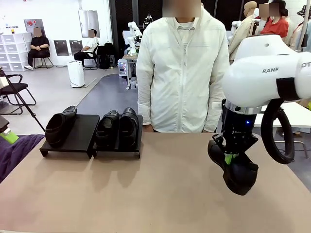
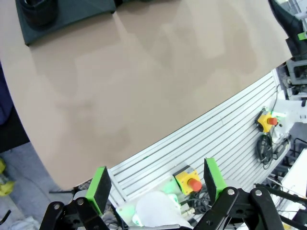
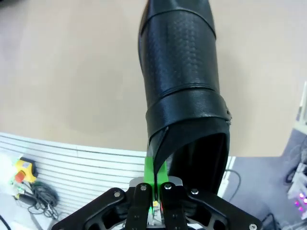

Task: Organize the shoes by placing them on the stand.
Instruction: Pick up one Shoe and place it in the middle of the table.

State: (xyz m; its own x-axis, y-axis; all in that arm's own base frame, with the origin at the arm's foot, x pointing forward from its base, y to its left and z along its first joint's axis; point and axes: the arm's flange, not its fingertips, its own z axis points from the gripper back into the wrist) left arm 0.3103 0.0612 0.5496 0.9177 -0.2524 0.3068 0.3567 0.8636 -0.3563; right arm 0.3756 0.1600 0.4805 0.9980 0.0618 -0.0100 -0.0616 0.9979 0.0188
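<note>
A: Going left to right in the front view: the stand (image 1: 77,131) sits at about ten o'clock on the table (image 1: 160,194). One shoe (image 1: 60,125) rests on its left panel, toward the outer edge, and a pair of shoes (image 1: 118,127) sits side by side on the right panel. So I'd judge the free slot to be the inner half of the left panel.

B: And the fourth shoe (image 1: 233,167)?

A: At about three o'clock, hanging clear of the table in the right gripper (image 1: 228,158). The right wrist view shows the green pads (image 3: 154,170) squeezed together on one side wall of the shoe's collar, toe pointing away.

B: How should it go in?

A: My judgement: carry it high toward ten o'clock, clear the pair on the right panel, level the sole, and lower it between the lone shoe and the pair. A pinch on thin leather could let the shoe swing, so move smoothly.

B: The left gripper (image 2: 156,184)?

A: Its fingers stand wide apart with nothing between them, over the near table edge.

B: Anything unclear?

A: The stand's legs are hard to make out, and the left wrist view cuts the stand off at its top edge. How deep the pads bite into the collar can't be told.
</note>
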